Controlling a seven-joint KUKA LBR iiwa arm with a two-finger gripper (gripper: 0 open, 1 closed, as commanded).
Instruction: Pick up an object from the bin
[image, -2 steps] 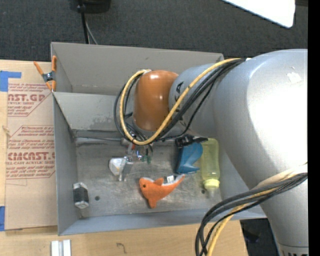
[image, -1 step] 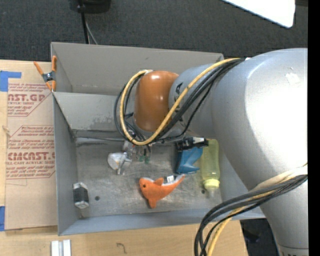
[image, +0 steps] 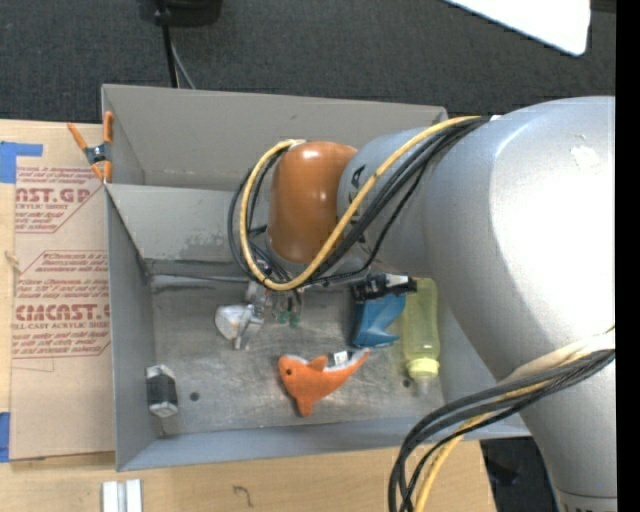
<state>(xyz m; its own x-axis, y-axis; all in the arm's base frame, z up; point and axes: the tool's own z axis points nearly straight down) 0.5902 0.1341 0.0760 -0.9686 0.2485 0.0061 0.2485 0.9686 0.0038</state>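
My gripper (image: 273, 303) hangs low over the middle of the bin, just under the arm's orange cover. A small crumpled silvery thing (image: 235, 321) lies right beside it on its left, touching or nearly so. An orange toy fish (image: 310, 379) with a white tail lies on the floor a little below and to the right of the gripper. To its right stands a blue bottle (image: 377, 315) with a black cap.
A pale yellow bottle (image: 420, 335) lies along the bin's right side, next to the blue one. A small grey and black block (image: 160, 389) sits in the front left corner. The arm covers the right back of the bin.
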